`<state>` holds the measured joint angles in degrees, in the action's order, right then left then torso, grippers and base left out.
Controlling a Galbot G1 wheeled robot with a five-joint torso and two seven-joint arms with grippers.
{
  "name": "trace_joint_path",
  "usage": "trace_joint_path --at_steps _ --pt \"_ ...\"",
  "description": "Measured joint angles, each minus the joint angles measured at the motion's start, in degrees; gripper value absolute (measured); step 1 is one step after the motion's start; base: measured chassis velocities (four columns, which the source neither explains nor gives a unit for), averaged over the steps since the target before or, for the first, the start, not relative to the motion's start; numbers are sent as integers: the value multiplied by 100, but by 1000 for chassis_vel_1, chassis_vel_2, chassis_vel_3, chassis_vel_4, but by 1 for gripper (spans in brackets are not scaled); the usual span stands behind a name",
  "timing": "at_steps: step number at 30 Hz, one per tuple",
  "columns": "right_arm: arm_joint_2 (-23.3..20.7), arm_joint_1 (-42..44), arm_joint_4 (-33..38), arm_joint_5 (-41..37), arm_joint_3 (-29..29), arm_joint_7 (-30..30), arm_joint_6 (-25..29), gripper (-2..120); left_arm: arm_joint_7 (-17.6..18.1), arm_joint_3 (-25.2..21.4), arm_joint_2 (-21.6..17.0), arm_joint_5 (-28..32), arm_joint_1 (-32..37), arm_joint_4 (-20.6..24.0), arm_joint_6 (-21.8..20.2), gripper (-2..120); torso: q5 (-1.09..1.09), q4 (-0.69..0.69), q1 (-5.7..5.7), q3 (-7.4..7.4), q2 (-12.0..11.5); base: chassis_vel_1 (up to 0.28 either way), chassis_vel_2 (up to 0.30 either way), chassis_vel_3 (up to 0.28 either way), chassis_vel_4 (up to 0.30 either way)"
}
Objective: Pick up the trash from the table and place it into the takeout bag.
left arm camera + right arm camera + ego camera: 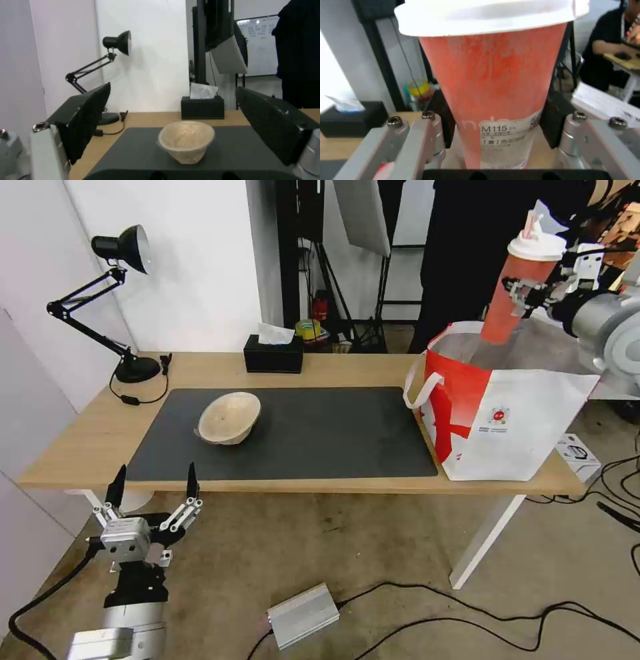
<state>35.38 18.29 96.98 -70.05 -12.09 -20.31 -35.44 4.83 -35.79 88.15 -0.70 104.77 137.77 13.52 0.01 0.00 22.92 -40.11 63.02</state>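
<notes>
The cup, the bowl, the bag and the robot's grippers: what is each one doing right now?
Cup: lid on, tilted, held in the air over the bag's open top.
Bowl: upright on the dark mat, looks empty.
Bag: standing open on the table.
Right gripper: shut on the cup.
Left gripper: open, empty, in front of the table's near edge.
</notes>
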Motion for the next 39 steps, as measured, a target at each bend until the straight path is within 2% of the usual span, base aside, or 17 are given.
trace_joint_path --at_steps 14,18,30,39 --pt "90 -203 -622 253 307 138 -328 50 7 -39 16 65 -24 -53 128 100 -1 0 0 0 0 0 0 0 0" --pt "77 -378 -739 259 439 249 -577 50 8 -43 11 87 -21 -54 130 100 -1 0 0 0 0 0 0 0 0" --pt "130 -812 -1231 408 976 452 -605 49 13 -41 27 100 -12 -50 136 100 -1 0 0 0 0 0 0 0 0" --pt "156 -819 -1311 479 1210 498 -600 49 23 -61 32 107 -3 -37 139 100 -1 0 0 0 0 0 0 0 0"
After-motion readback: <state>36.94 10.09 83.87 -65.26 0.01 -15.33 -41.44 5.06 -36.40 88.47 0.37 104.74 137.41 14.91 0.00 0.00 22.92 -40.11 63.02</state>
